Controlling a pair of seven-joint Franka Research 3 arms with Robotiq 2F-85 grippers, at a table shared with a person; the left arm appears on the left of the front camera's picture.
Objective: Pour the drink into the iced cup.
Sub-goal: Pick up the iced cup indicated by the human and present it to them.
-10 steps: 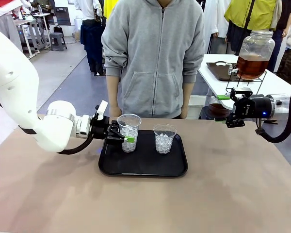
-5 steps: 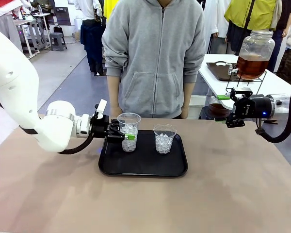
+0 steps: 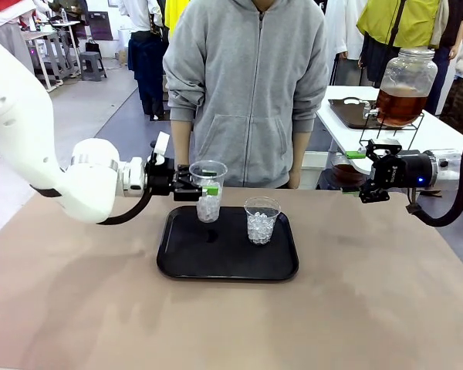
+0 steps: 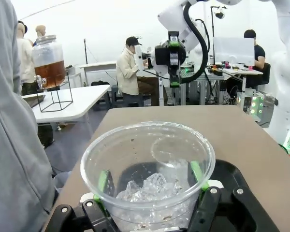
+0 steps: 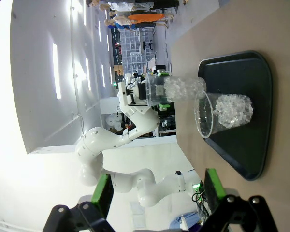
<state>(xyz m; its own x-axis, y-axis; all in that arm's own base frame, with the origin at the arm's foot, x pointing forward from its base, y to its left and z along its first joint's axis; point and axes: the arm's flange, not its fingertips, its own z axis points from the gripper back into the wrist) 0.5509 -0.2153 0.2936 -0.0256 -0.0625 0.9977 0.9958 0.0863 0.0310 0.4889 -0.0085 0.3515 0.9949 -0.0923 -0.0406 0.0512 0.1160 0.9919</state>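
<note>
- Clear plastic cup (image 3: 208,206), part filled with ice, is pinched between the green pads of the left tool (image 3: 204,188). It hangs upright above the far left part of the black tray (image 3: 231,266), not touching it.
- Second iced cup (image 3: 261,220) stands upright on the tray, to the right of the held cup and apart from it.
- Drink (image 3: 400,105), an amber-brown liquid, sits in a large glass jar (image 3: 405,69) on a wire stand. The stand is on a white side table (image 3: 343,135) beyond the far right corner of the bench (image 3: 355,308), well apart from both cups.
- Right tool (image 3: 356,173) hovers over the right edge of the bench. Its pads (image 5: 102,193) are spread wide and nothing lies between them.
- Progress, as a judgement: early. One cup is in hand, but neither cup holds any amber liquid. Bringing cup and drink together, pouring and setting the cup down all remain.
- Writing: no brand, label or print can be read on the cups, the jar or the tray.
</note>
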